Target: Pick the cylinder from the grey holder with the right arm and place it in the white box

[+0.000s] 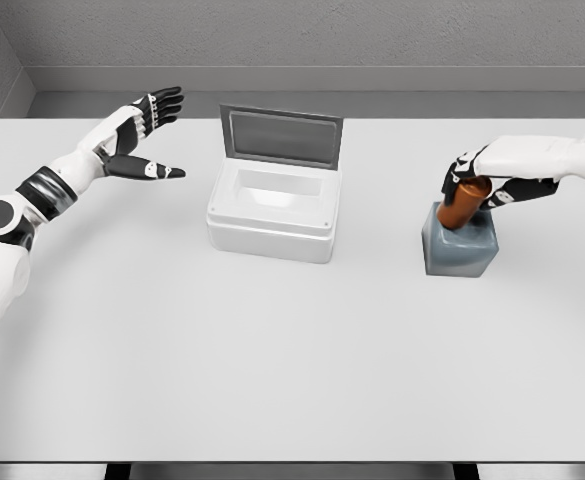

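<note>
The right hand (477, 185) grips the tilted cylinder (464, 205), apparently not clear of the grey holder (459, 248); a sideways pull could topple the holder.

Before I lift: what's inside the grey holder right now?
The brown cylinder stands tilted in the grey holder, with the right hand closed around its top. Its lower end is hidden inside the holder.

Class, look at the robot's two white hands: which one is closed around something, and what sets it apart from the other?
The right hand grips the copper-brown cylinder in the grey holder; the left hand is spread open, holding nothing.
</note>
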`<action>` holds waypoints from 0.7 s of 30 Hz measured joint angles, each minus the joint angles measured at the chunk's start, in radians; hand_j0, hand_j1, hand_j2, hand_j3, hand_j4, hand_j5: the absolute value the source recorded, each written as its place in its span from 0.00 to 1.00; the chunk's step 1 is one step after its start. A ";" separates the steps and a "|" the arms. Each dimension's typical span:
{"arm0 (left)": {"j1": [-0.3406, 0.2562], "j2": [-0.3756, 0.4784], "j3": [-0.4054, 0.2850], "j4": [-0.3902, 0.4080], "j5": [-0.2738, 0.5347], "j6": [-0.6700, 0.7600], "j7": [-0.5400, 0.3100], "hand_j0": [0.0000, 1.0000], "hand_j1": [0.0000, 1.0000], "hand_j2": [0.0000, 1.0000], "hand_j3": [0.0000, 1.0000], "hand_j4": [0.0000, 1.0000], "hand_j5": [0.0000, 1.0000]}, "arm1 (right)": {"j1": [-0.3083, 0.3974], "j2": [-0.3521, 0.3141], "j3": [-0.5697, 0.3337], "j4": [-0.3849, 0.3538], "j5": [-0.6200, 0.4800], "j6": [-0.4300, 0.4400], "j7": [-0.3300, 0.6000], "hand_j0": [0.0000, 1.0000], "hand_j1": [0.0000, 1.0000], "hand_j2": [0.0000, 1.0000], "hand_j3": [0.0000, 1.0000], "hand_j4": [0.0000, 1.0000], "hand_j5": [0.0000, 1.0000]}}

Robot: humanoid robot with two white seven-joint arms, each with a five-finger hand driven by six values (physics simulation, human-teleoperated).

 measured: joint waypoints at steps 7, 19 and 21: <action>0.000 0.005 -0.003 0.000 -0.002 0.008 0.000 1.00 1.00 1.00 1.00 1.00 1.00 | -0.005 -0.011 -0.010 -0.006 -0.004 -0.005 0.004 0.45 0.45 0.45 0.45 0.45 0.45; 0.008 0.008 0.001 0.000 -0.001 0.011 0.000 1.00 1.00 1.00 1.00 1.00 1.00 | -0.055 -0.013 -0.008 -0.068 -0.037 -0.005 0.004 0.45 0.45 0.45 0.45 0.45 0.45; 0.009 0.010 0.001 0.000 -0.001 0.011 0.000 1.00 1.00 1.00 1.00 1.00 1.00 | -0.061 -0.012 -0.003 -0.084 -0.037 -0.005 0.004 0.45 0.45 0.45 0.45 0.45 0.45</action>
